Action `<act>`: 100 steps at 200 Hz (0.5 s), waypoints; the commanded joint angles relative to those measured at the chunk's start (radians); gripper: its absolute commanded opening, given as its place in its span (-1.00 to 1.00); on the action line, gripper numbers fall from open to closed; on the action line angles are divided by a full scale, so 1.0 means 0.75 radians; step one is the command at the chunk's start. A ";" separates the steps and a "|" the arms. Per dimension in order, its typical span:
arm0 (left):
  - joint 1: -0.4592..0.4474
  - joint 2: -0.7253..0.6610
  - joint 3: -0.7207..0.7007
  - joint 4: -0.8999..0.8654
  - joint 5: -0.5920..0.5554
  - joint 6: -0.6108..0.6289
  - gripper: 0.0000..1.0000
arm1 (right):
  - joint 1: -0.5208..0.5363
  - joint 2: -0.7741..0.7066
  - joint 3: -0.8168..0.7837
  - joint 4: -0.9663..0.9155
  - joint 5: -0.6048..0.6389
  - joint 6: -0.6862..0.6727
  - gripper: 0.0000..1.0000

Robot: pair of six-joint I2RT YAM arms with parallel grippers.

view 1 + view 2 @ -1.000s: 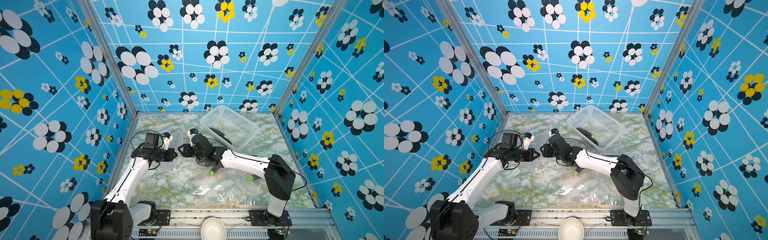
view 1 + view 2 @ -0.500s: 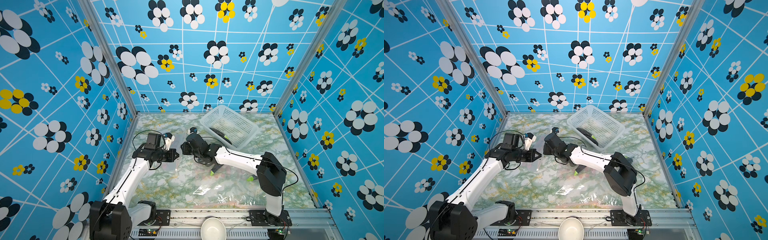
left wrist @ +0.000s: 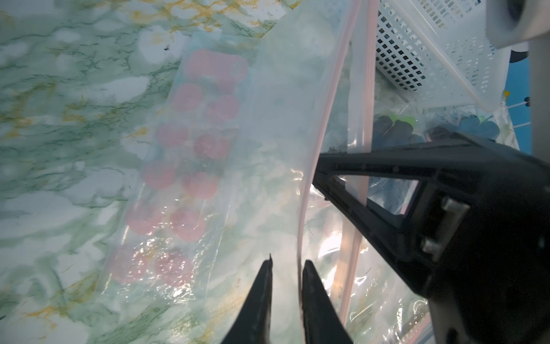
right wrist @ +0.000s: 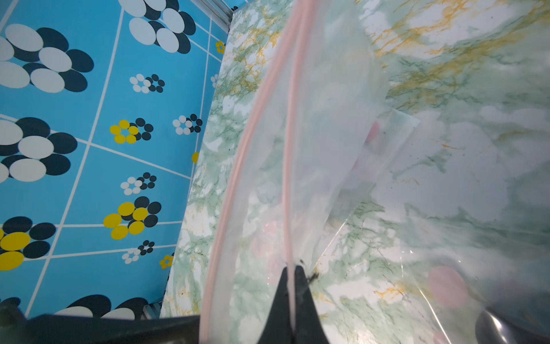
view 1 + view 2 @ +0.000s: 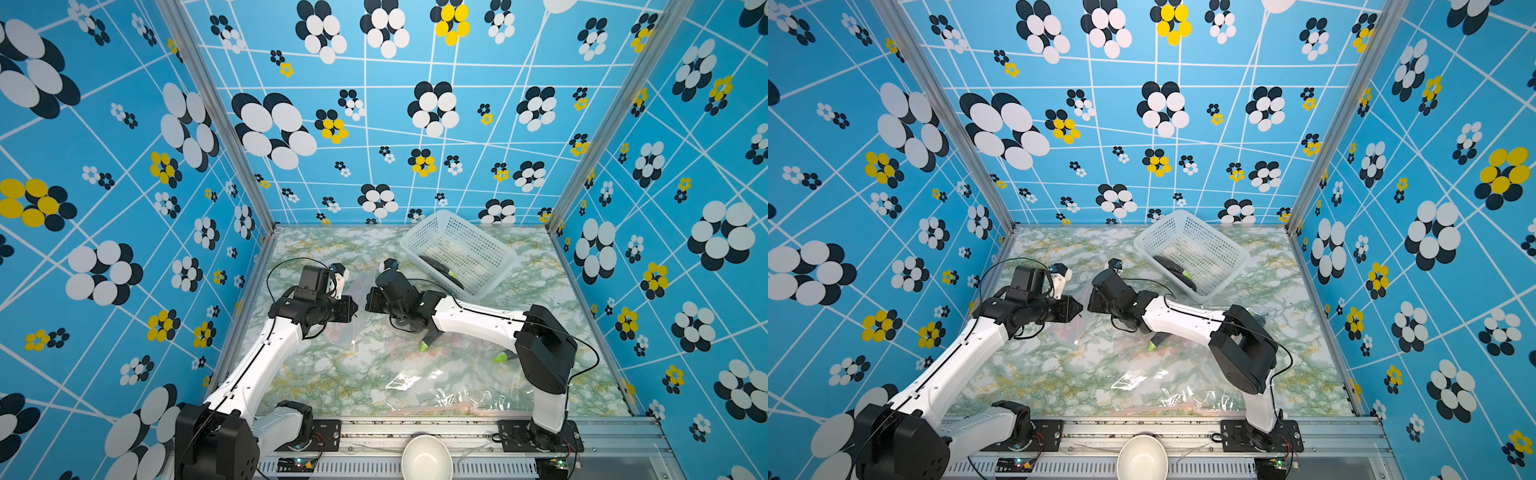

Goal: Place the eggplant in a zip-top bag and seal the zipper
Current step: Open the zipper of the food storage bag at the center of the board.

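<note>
A clear zip-top bag (image 5: 353, 332) (image 5: 1076, 330) printed with pink dots lies at the table's left, its mouth raised between my two grippers. My right gripper (image 4: 291, 268) (image 5: 367, 300) is shut on the bag's pink zipper strip (image 4: 287, 178). My left gripper (image 3: 287, 263) (image 5: 355, 309) faces it, with its jaws a little apart. The zipper strip (image 3: 326, 113) runs along the inner side of one left finger. The bag's mouth gapes. A dark eggplant (image 5: 441, 269) with a green stem lies in the basket. Two more green stems (image 5: 424, 345) (image 5: 500, 356) poke out from under my right arm.
A white mesh basket (image 5: 478, 245) (image 5: 1208, 232) sits tilted at the back right, close behind my right wrist. A second clear bag (image 5: 436, 390) lies crumpled near the front edge. A white bowl (image 5: 426, 459) stands on the front rail. Blue patterned walls enclose three sides.
My right gripper has closed onto the bag's zipper strip and its arm has dipped a little. My left gripper's jaws have parted slightly.
</note>
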 commanded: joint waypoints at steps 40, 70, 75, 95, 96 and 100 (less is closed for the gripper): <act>-0.090 -0.032 -0.004 0.094 -0.210 -0.033 -0.44 | 0.013 -0.079 -0.043 0.085 -0.060 0.087 -0.93; -0.102 -0.015 -0.017 0.115 -0.196 -0.051 -0.43 | 0.012 -0.083 -0.055 0.113 -0.079 0.111 -0.94; -0.104 -0.013 -0.021 0.117 -0.198 -0.055 -0.43 | 0.012 -0.084 -0.058 0.118 -0.080 0.115 -0.93; -0.108 -0.007 -0.038 0.134 -0.211 -0.063 -0.43 | 0.013 -0.095 -0.070 0.147 -0.101 0.131 -0.94; -0.109 -0.006 -0.038 0.134 -0.210 -0.062 -0.43 | 0.013 -0.095 -0.070 0.148 -0.102 0.132 -0.94; -0.111 -0.005 -0.041 0.133 -0.209 -0.063 -0.43 | 0.013 -0.096 -0.071 0.153 -0.109 0.132 -0.93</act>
